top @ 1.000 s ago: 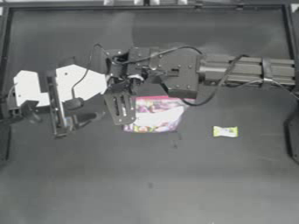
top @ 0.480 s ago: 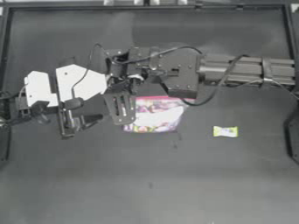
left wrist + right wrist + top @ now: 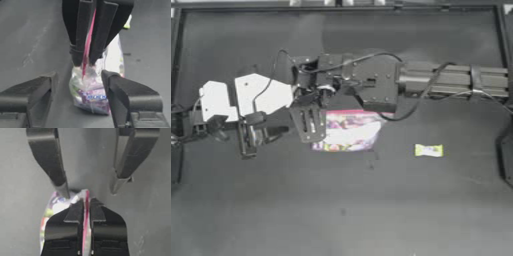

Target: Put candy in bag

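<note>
Your right gripper [image 3: 309,121]: clenched on the bag's [image 3: 350,131] pink strip. Your left gripper [image 3: 256,137]: released, jaws spread, just beside the right gripper. Candy [image 3: 429,150]: on the counter [image 3: 371,210], well beyond the bag's far side.

Robot lab bench: bare dark table [image 3: 338,215] boxed by a raised frame [image 3: 338,7], two cabled arms reaching in from 9 and 3 o'clock.
</note>
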Tool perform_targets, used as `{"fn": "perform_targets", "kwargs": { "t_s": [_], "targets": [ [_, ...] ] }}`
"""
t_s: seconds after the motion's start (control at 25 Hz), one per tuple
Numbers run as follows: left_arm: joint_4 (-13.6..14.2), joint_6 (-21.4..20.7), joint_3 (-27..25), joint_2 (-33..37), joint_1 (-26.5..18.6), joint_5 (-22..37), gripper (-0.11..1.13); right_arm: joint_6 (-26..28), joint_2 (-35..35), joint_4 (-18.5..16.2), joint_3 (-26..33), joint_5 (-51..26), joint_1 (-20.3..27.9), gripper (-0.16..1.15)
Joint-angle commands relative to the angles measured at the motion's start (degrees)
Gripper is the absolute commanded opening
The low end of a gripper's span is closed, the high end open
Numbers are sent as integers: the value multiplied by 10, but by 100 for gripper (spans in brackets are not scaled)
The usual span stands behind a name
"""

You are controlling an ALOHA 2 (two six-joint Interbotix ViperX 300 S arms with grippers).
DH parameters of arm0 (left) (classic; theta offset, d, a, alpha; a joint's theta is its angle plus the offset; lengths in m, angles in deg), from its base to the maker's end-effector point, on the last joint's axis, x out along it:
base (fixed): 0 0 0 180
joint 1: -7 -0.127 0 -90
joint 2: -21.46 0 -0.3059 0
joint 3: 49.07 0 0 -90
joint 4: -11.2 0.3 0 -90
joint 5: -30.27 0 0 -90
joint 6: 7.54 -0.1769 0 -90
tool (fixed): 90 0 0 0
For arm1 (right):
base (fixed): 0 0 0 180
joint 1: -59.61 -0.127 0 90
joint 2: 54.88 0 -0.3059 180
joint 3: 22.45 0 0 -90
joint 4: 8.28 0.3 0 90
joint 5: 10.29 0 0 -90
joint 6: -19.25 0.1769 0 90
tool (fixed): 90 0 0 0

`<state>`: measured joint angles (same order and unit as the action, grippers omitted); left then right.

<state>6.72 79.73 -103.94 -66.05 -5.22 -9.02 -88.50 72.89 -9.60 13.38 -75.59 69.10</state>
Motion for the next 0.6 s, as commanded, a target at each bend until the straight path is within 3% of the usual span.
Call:
{"fn": "perform_targets", "kwargs": {
  "t_s": [0.04,0.6],
  "targets": [
    [2,1,11,3,0,-2,88,-1,-14,2,19,4,-2,30],
    [2,0,16,3,0,-2,88,-1,-11,2,19,4,-3,30]
  ]
}}
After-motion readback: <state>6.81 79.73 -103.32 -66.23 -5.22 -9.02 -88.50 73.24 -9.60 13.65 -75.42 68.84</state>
